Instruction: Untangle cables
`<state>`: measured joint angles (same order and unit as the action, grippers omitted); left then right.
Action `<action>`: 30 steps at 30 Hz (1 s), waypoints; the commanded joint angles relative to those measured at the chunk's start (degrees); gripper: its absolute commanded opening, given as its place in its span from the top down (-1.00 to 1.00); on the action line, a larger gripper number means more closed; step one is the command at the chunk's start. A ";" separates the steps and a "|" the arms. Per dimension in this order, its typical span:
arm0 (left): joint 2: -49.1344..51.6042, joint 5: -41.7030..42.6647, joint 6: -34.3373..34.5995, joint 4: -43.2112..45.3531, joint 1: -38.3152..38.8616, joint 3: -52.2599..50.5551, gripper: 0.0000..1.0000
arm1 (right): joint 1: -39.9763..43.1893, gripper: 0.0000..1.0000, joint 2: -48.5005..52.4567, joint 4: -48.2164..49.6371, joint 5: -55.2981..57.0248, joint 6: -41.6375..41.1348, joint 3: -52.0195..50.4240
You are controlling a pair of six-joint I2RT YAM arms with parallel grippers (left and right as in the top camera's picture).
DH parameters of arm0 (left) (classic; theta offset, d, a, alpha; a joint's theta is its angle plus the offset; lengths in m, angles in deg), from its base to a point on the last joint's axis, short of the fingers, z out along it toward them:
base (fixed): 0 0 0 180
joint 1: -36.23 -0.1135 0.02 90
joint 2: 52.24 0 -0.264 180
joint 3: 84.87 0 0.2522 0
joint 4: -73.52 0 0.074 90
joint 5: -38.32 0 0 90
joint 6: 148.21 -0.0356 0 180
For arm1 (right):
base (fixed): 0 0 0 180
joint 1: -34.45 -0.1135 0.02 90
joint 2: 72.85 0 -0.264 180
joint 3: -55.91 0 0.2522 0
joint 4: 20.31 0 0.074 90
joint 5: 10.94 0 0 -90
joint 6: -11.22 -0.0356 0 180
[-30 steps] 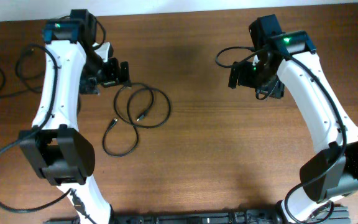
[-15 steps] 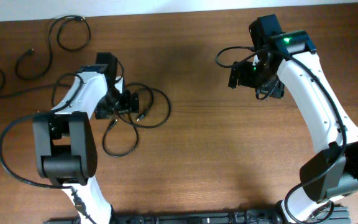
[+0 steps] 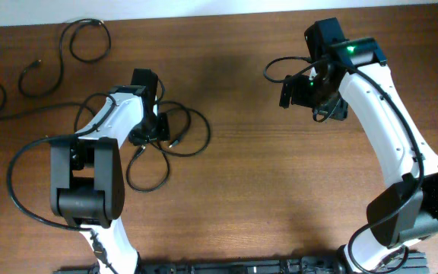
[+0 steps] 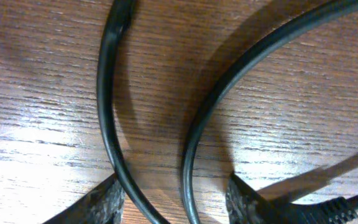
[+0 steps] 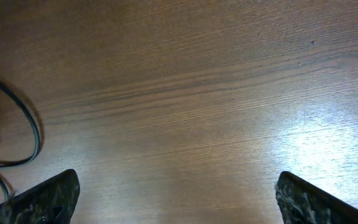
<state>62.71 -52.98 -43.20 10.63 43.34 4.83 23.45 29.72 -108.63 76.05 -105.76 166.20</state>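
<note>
Cables point(image 4: 104, 106) lie looped left of centre; left gripper point(image 4: 173, 202) straddles two strands, unclenched; right gripper point(image 5: 180, 205) hangs spread, far right.

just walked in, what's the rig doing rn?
Untangling cables, early stage. The left gripper is down on the table over the looped black cables, jaws open, with two strands running between its fingers; nothing is pinched yet. The right gripper hangs open over bare wood off to the side, holding nothing. Some loops lie overlapped; another cable lies apart.
</note>
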 commanded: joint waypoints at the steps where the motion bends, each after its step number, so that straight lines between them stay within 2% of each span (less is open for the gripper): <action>1: -0.63 0.02 0.17 0.28 0.02 -1.14 0.00 | 0.15 -0.97 0.09 0.00 0.50 -0.24 0.11; 2: -0.57 0.02 0.17 0.42 0.02 -1.33 0.02 | 0.15 -0.97 0.09 0.00 0.50 -0.24 0.11; 7: -0.55 0.02 0.17 2.16 0.02 -3.96 0.55 | 0.15 -0.97 0.09 0.00 0.50 -0.24 0.11; 9: -0.55 0.04 0.17 2.14 0.02 -3.96 1.00 | 0.15 -0.97 0.09 0.00 0.50 -0.24 0.11; 15: -5.20 0.07 0.17 -1.44 -0.02 0.76 1.00 | 0.15 -0.97 0.09 0.00 0.50 -0.24 0.11; 23: -30.71 2.99 0.20 -1.84 -0.02 2.19 1.00 | 0.15 -0.97 0.09 0.00 0.50 -0.24 0.11; 26: -31.23 1.31 0.17 -2.64 -0.02 1.95 1.00 | 0.15 -0.97 0.09 0.00 0.50 -0.24 0.11; 30: -25.62 2.21 0.22 -4.98 0.04 1.88 1.00 | 0.15 -0.97 0.09 0.00 0.50 -0.24 0.11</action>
<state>33.01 -51.04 -42.98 6.94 43.39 6.21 23.45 29.72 -108.65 76.05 -105.76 166.20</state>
